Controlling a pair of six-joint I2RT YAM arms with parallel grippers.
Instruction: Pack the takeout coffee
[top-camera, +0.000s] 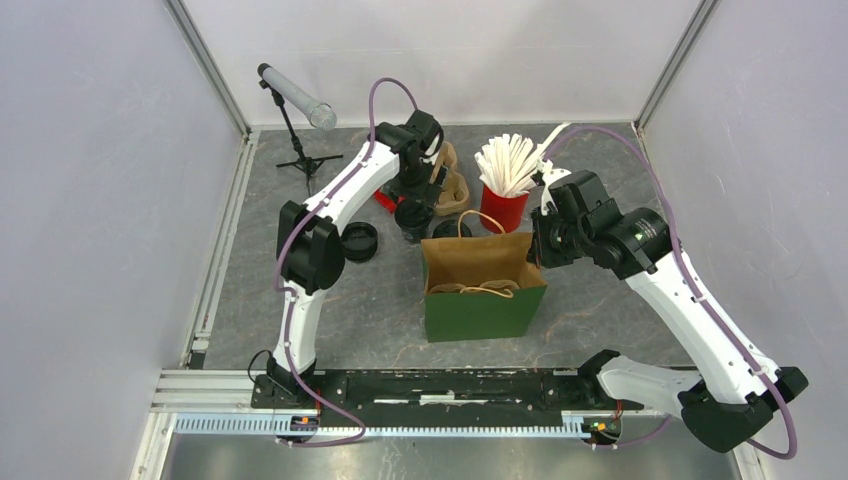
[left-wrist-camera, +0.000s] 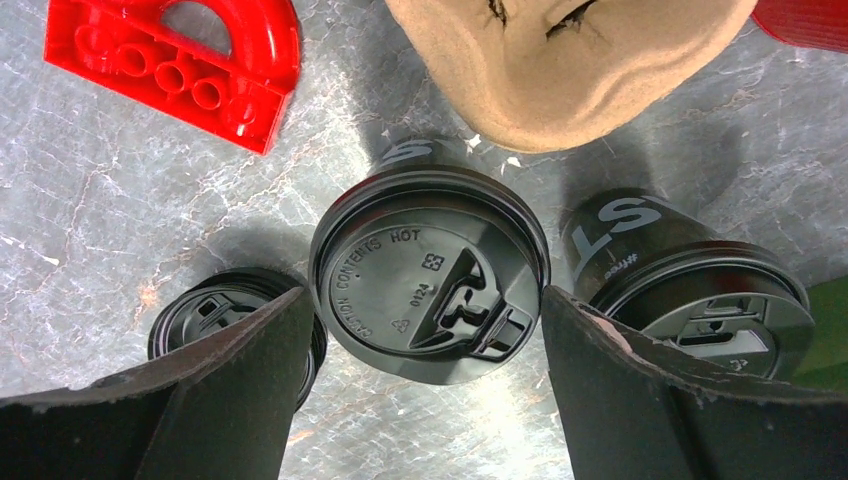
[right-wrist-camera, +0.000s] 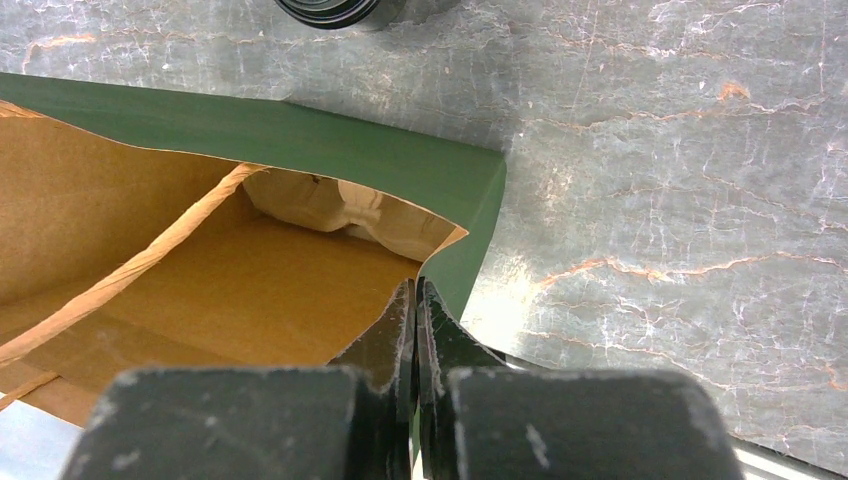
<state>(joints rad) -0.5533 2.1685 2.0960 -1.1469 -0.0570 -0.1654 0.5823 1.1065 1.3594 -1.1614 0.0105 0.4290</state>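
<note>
Right gripper (right-wrist-camera: 414, 300): fingers pressed together, clamped on the right top rim of the bag (right-wrist-camera: 380, 165). One finger inside against the brown lining, one outside against the green. Bag upright mid-table, mouth open, front twine handle (top-camera: 487, 290) flopped inward, back one standing up.

Left gripper (left-wrist-camera: 424, 300): jaws apart, straddling a lidded black cup (left-wrist-camera: 430, 290), with one pad (left-wrist-camera: 250, 380) right at each side of the lid rim. Cannot tell whether pressing or just short of contact. Cup upright on the table (left-wrist-camera: 100, 220), just behind the bag's back left corner in the top view. "CAUTION CONTENTS HOT" embossed on the lid.

Outward from there:
- Second cup (left-wrist-camera: 690, 290) just right of the first, near but apart, lid on, white "ST" lettering on its side.
- Third lid (left-wrist-camera: 235, 320) to the left, sitting lower, partly hidden behind the left finger. Full cup or loose lid: cannot tell.
- Pulp tray (left-wrist-camera: 560, 60) just beyond the cups, close to the straddled one. Touching or not: unclear.
- Red block (left-wrist-camera: 180, 70), arched and studded, flat on the table left of the tray.

Farther out, top view:
- Red tub (top-camera: 504, 208) packed with white sticks (top-camera: 510, 160), behind the bag and right of the tray.
- Mic on a tripod (top-camera: 300, 110) at back left, well apart from everything else.
</note>
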